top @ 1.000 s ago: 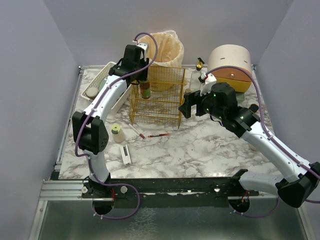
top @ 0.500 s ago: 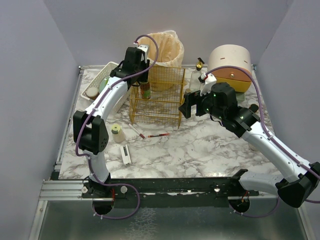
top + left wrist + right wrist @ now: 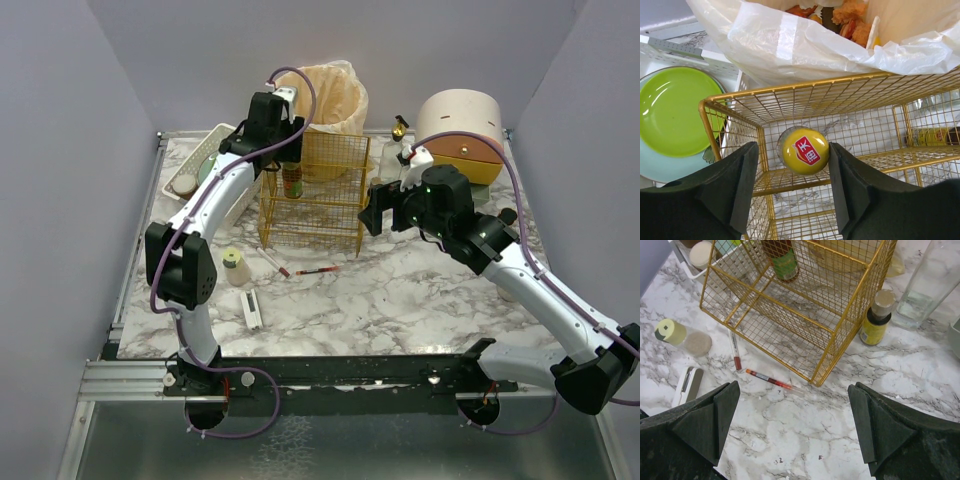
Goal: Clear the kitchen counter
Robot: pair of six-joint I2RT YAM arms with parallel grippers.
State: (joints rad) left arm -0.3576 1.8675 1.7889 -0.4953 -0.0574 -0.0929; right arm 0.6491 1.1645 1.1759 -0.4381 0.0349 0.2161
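The kitchen counter [image 3: 400, 290] is white marble. On it stands a gold wire rack [image 3: 315, 195]. A bottle with a yellow cap [image 3: 805, 151] stands upright on the rack's upper shelf. My left gripper [image 3: 792, 147] hangs over it, open; the left finger is clear of the cap and the right finger is close beside it. My right gripper [image 3: 793, 387] hovers wide open and empty over bare marble in front of the rack. Below it are two red pens [image 3: 771, 381], a yellow-lidded jar [image 3: 682, 337] standing upright and a white clip-like item [image 3: 687, 385].
A white dish tray [image 3: 205, 170] with a green plate [image 3: 670, 110] stands left of the rack. A bagged bin [image 3: 330, 95] of scraps stands behind it. A beige bread box [image 3: 460, 130] is at the back right. A small yellow-labelled bottle [image 3: 875, 320] and a glass bottle [image 3: 925, 285] stand right of the rack.
The left gripper's jaws have spread apart and let go of the yellow-capped bottle, which now stands on the rack shelf. The right arm has not moved.
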